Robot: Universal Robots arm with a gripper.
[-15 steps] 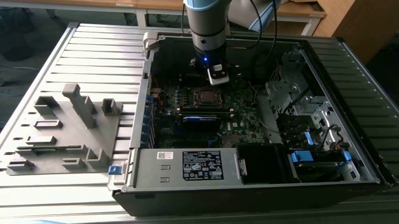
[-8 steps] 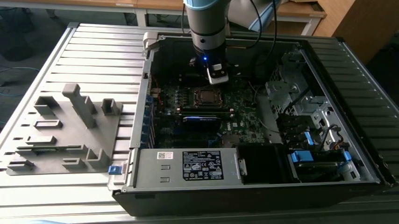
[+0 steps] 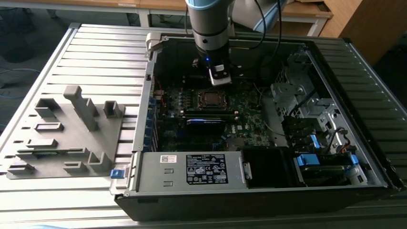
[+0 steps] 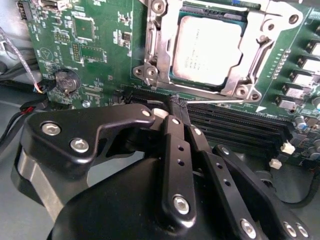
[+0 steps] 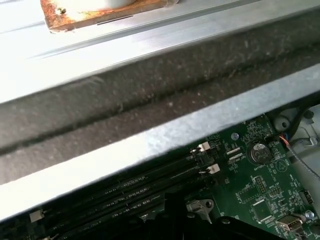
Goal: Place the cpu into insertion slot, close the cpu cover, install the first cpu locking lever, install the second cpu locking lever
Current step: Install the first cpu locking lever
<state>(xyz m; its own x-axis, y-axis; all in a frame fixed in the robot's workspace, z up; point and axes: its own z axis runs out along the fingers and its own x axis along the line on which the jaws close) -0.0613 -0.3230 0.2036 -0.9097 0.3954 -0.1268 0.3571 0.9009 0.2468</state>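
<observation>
Currently your gripper (image 4: 178, 103) hangs pinched narrow and empty just beside the cpu cover (image 4: 151, 52), which looks folded down over the seated cpu (image 4: 207, 47), so nothing needs carrying.

In the exterior view we see bright, even light on the slatted table (image 3: 95, 52) at the exterior view's left. The inside of the computer case (image 3: 254, 205) is dim, and its shadow is deepest along the far wall. In the second wrist view the light is flat. The cpu (image 4: 207, 50) top glares almost white, and the black gripper (image 4: 178, 102) shows small highlights. In the first wrist view the case's metal wall (image 5: 100, 65) burns out to white, with dark shadow bands across it. There the motherboard (image 5: 260, 195) is evenly lit.
</observation>
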